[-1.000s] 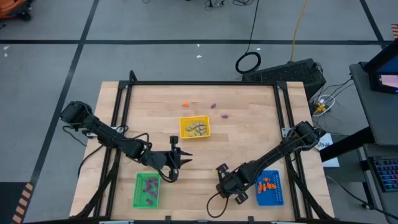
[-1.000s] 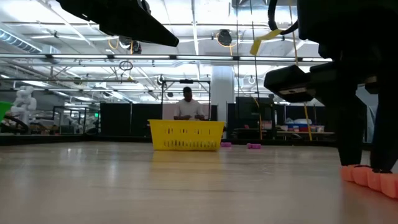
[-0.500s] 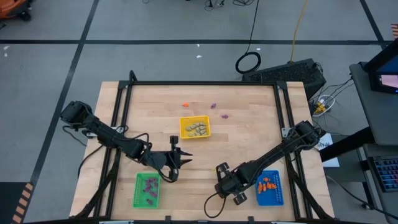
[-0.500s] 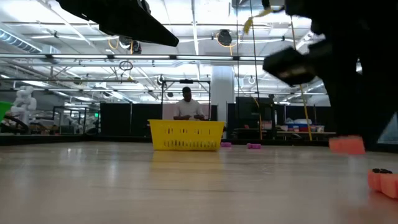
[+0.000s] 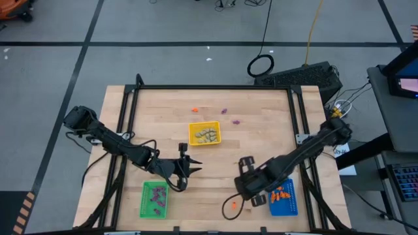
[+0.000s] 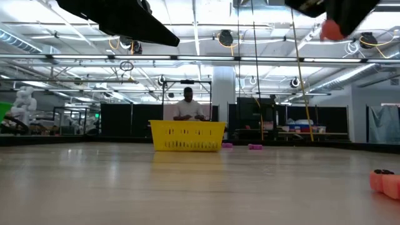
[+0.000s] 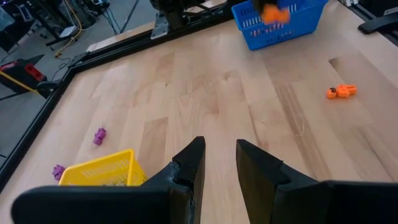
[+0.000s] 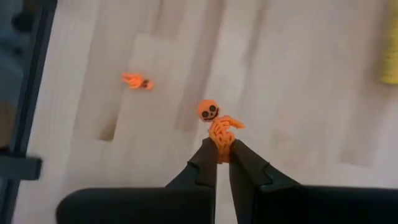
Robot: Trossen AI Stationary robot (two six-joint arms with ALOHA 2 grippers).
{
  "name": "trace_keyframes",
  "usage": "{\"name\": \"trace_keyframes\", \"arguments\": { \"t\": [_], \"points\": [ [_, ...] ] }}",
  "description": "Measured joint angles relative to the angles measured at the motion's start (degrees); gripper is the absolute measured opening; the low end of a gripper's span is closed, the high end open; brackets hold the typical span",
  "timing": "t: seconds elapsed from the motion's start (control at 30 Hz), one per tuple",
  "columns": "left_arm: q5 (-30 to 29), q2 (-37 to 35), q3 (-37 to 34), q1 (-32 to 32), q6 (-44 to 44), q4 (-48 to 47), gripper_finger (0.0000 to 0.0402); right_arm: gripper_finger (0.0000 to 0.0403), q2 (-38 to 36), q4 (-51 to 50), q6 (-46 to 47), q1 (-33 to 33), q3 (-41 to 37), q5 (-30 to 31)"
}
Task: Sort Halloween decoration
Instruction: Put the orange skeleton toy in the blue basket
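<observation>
Now, the pale wooden counter point(image 5: 261, 130) carries everything, and three small slotted plastic trays sit on it. The yellow tray point(image 5: 204, 134) in the middle holds pale beige-grey trinkets, the green tray point(image 5: 155, 199) near my left arm holds purple ones, and the blue tray point(image 5: 283, 196) at my right side holds orange ones.

My right claw point(image 8: 219, 155) is clenched on a small orange skeleton figure point(image 8: 217, 127), pinching it by the lower body so the skull end points away from my fingertips along their line. The claw hangs lifted above the counter, just beside the blue tray's inner edge point(image 7: 273, 28). That is the relation the coming move turns on, as I judge it: the blue tray lies right next to the load on its outer side, and my right arm is by far the nearer one.

My left claw point(image 7: 217, 155) waits over the counter beside the green tray, fingers a little apart with nothing between them.

Loose pieces remain: one more orange trinket point(image 5: 232, 205) on the near edge by my right claw, another orange one point(image 5: 194, 109) and two purple ones point(image 5: 224, 111) beyond the yellow tray.
</observation>
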Motion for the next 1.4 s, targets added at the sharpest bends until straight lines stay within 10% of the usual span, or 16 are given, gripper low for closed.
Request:
{"name": "trace_keyframes", "arguments": {
  "t": [0.67,1.03,1.4],
  "points": [
    [0.2,0.0,0.0,0.0,0.1,0.0,0.0088,0.0006,-15.1,6.2,22.4,8.5,-13.0,32.7],
    [0.2,0.0,0.0,0.0,0.0,0.0,0.0088,0.0006,-15.6,37.6,14.8,12.3,-26.2,50.9],
    [0.2,0.0,0.0,0.0,0.0,0.1,0.0088,0.0006,-15.6,66.9,0.1,12.3,-37.6,54.0]
  ]
}}
